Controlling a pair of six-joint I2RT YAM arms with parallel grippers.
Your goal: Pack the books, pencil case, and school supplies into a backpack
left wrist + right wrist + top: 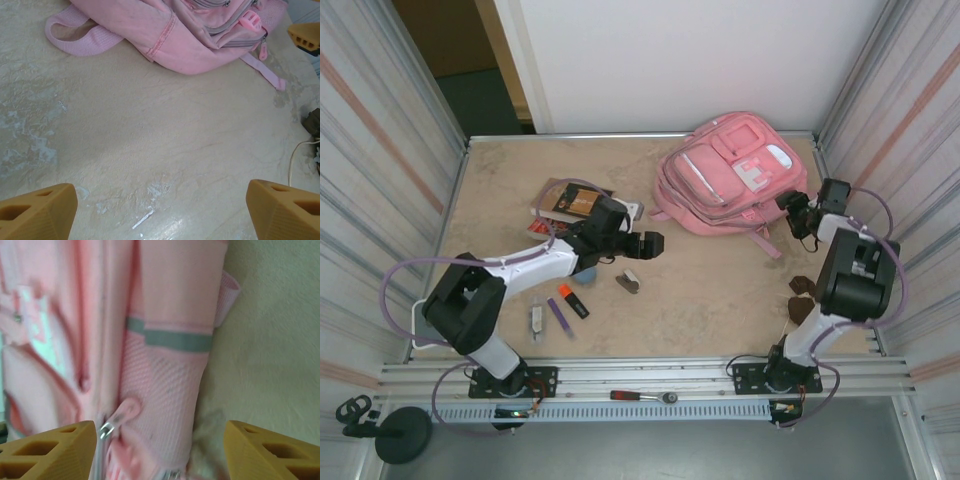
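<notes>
— How is the left hand (160,212) placed?
— Fingers spread wide, gripping nothing, over bare bench (150,150) mid-frame.
— The right hand (160,440)?
— Spread too and empty, a zip pull (107,429) just beside one finger, at the backpack's (730,180) mesh side.
— And the backpack itself?
— Pink, lying flat at upper right; books (570,203) at upper left, their print too small to read.

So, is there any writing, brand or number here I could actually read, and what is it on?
Nothing here is legible.
brown book: cover lettering, if any, too small to read.
backpack: markings on its white front patch too small from above, blurred in the right wrist view.
highlighter: any print too small to read.
</notes>
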